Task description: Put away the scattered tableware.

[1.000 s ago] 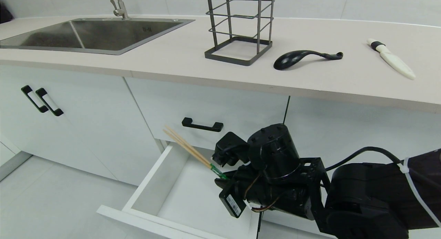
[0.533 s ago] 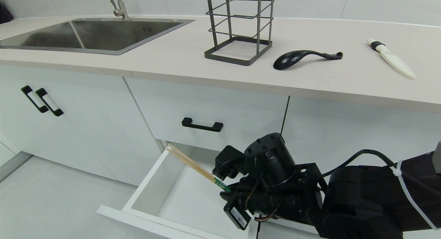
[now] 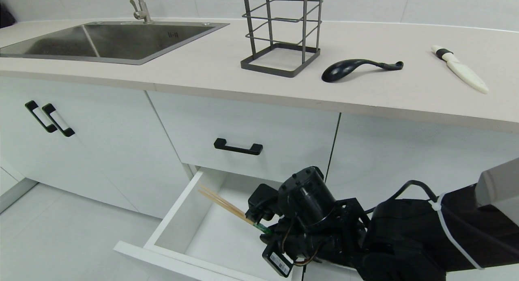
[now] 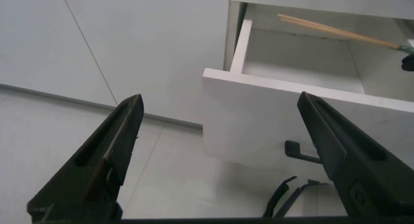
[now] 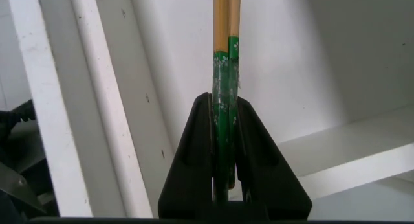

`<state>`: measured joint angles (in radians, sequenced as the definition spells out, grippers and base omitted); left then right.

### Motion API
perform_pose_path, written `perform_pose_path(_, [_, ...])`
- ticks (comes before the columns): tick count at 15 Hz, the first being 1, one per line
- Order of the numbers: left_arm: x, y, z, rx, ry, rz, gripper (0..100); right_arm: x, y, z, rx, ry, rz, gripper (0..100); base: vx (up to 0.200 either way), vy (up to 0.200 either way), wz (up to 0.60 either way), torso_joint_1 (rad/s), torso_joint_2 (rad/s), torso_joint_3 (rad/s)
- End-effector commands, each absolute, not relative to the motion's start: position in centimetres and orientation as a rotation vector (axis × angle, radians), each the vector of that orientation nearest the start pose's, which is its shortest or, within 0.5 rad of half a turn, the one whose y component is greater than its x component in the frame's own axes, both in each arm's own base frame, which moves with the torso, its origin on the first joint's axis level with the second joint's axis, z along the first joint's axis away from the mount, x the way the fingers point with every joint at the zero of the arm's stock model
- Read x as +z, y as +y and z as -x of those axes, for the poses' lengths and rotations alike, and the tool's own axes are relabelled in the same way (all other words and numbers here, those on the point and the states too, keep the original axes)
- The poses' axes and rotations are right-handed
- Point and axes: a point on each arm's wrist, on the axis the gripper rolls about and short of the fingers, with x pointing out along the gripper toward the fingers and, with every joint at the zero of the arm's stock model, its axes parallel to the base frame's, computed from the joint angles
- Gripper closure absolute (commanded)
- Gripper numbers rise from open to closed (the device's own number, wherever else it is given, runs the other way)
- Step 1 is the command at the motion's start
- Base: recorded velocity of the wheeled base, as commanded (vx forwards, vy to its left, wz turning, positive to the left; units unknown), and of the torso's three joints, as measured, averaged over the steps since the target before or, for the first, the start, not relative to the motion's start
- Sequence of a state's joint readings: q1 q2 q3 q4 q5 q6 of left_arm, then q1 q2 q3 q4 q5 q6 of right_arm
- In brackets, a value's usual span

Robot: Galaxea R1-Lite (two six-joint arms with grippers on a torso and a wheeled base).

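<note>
I'm looking at a long pale beige countertop [image 3: 202, 70] running right across, with a rectangular stainless steel sink [image 3: 134, 35] sunk into its left end and a chrome tap [image 3: 140, 7] standing behind it. Glossy white wall panels [image 3: 405, 5] rise at the back. Below, I've got flat white cabinet doors [image 3: 101, 159] with paired black bar handles [image 3: 48, 118], a closed white drawer front [image 3: 263, 119] with its own black handle [image 3: 238, 147], and a light grey tiled floor [image 3: 61, 232].

The chopsticks [image 3: 225, 203] look like pale wood with glossy green ends, the sink [image 3: 121, 39] brushed metal, the rack [image 3: 267, 70] matt dark metal, the spoon [image 3: 338, 70] glossy black.
</note>
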<state>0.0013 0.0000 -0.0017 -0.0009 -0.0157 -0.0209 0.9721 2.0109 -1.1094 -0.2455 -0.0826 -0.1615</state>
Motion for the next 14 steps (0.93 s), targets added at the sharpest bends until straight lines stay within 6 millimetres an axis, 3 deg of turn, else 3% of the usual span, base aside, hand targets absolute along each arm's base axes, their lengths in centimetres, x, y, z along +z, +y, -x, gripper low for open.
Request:
perform_pose_path(1, [7.6,0.0,2.3,-0.014,-0.003,0.021,0,10.9,32.0,-22.1,0.898,0.53,0.492,100,0.0,0.0,0.0,0.0,0.0,0.0])
perform_pose_path(14, [7.6,0.0,2.3,-0.014,-0.003,0.021,0,8.2,34.3,-24.1,0.72,0.65,0.486,100,0.0,0.0,0.0,0.0,0.0,0.0])
